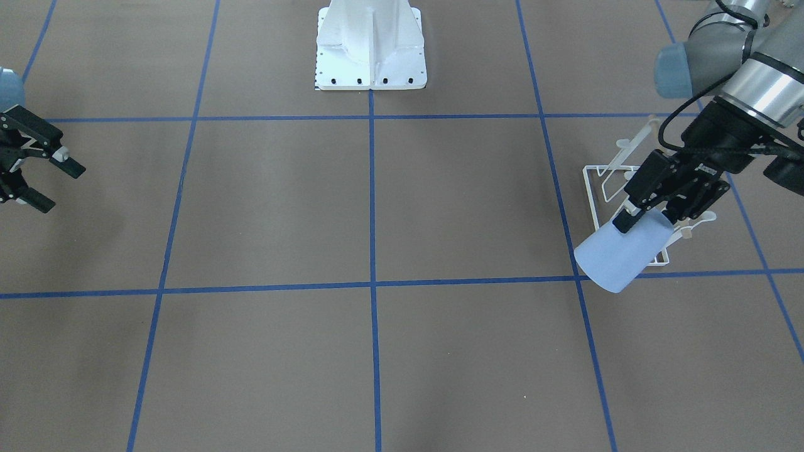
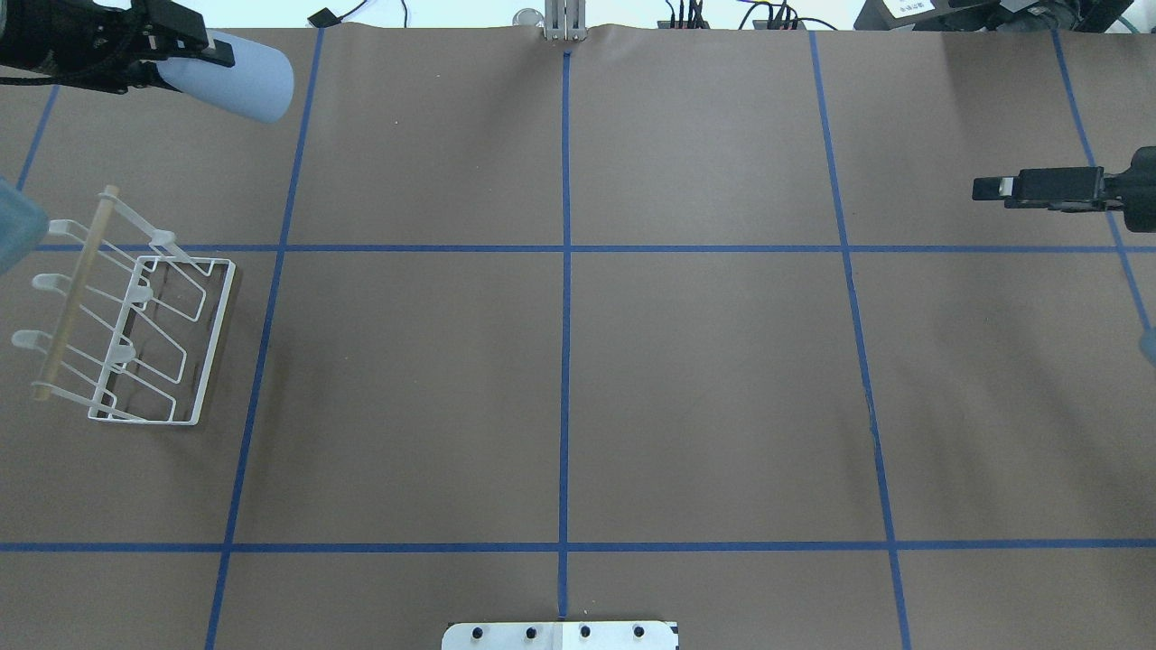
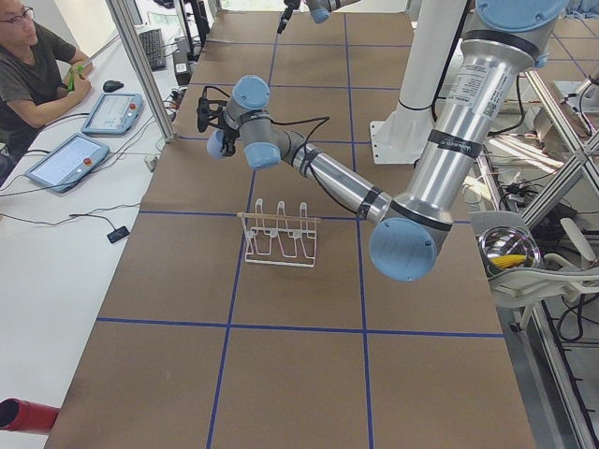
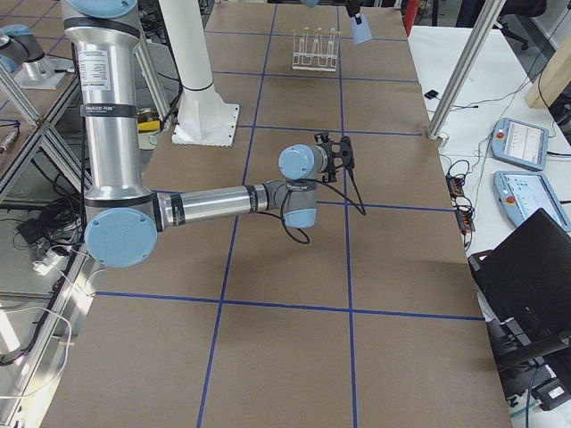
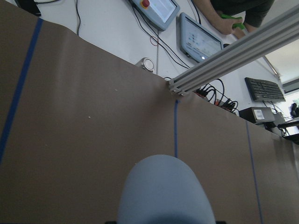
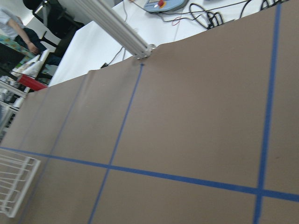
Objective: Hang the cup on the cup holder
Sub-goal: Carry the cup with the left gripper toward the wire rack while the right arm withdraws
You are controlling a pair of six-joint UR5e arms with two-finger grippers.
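Cup (image 1: 612, 258) is held in the air by the left gripper (image 1: 647, 221), whose fingers (image 1: 625, 221) are closed on the narrower end nearest the wrist, one on each side and spread only as far as that end's width. Its long axis runs straight out from the gripper. The wider free end points toward the table's middle and slants down at the table (image 2: 632, 361) without touching it. Which end is the mouth cannot be told. From overhead the cup hangs near the far left corner, well apart from the rack (image 2: 216, 343). In the front view it only overlaps the rack's near end.

The rack stands on the table on the robot's left side. Its wooden rod (image 2: 77, 289) is on top, and its long side runs toward and away from the robot.

The right gripper (image 1: 59, 185) hovers over the table's right side. Its fingers are spread wide, holding and touching nothing.
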